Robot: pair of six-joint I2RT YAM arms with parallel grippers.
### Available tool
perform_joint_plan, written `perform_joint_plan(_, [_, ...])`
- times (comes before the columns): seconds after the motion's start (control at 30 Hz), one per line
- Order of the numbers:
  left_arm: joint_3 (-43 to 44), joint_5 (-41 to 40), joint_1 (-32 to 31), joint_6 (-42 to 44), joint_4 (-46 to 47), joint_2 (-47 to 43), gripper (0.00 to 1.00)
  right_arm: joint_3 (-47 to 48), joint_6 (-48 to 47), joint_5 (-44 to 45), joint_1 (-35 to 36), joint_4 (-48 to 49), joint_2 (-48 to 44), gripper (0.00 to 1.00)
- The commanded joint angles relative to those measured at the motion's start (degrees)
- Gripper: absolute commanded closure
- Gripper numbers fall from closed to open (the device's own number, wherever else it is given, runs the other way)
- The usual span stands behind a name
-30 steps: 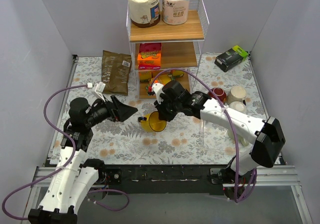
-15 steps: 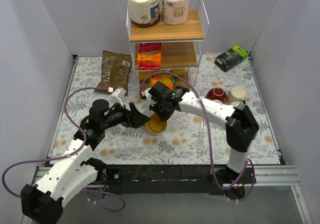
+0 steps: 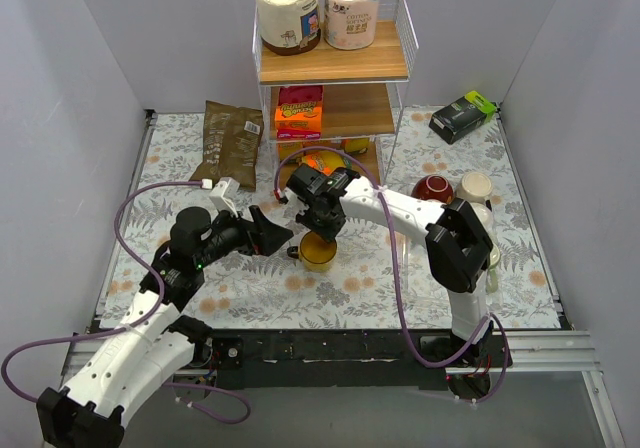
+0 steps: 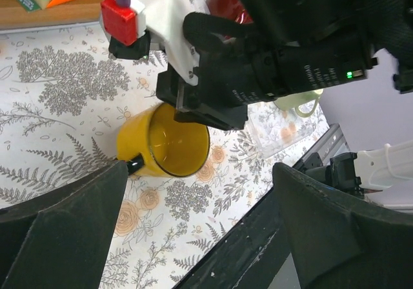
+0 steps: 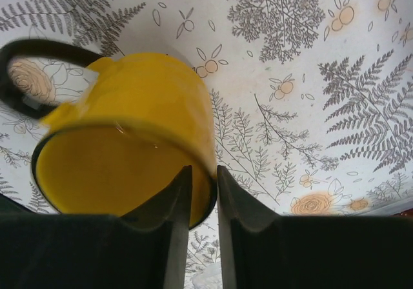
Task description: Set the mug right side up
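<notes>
My right gripper (image 5: pixel 203 173) pinches the rim of the yellow mug (image 3: pixel 318 255), one finger inside and one outside. The mug is over the middle of the flowered table (image 3: pixel 400 288), in front of the shelf (image 3: pixel 335 63), with its mouth facing up (a little tilted). My left gripper (image 4: pixel 200 168) is spread wide and holds nothing; the black handle (image 4: pixel 132 165) is just beside one finger.
</notes>
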Motion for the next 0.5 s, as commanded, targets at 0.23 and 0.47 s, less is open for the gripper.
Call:
perform_joint_plan(0.23, [-0.03,-0.69,-0.34,-0.16,-0.56,2.32,0.05,4.72,-1.62,-3.65,-0.34,-0.68,0.87,0.6])
perform_joint_plan(0.47, [-1.09,0.89,-0.43,0.45,1.8,3.02,0.04,2.27,-0.39,-5.84,-0.95,1.78,-7.72,0.45])
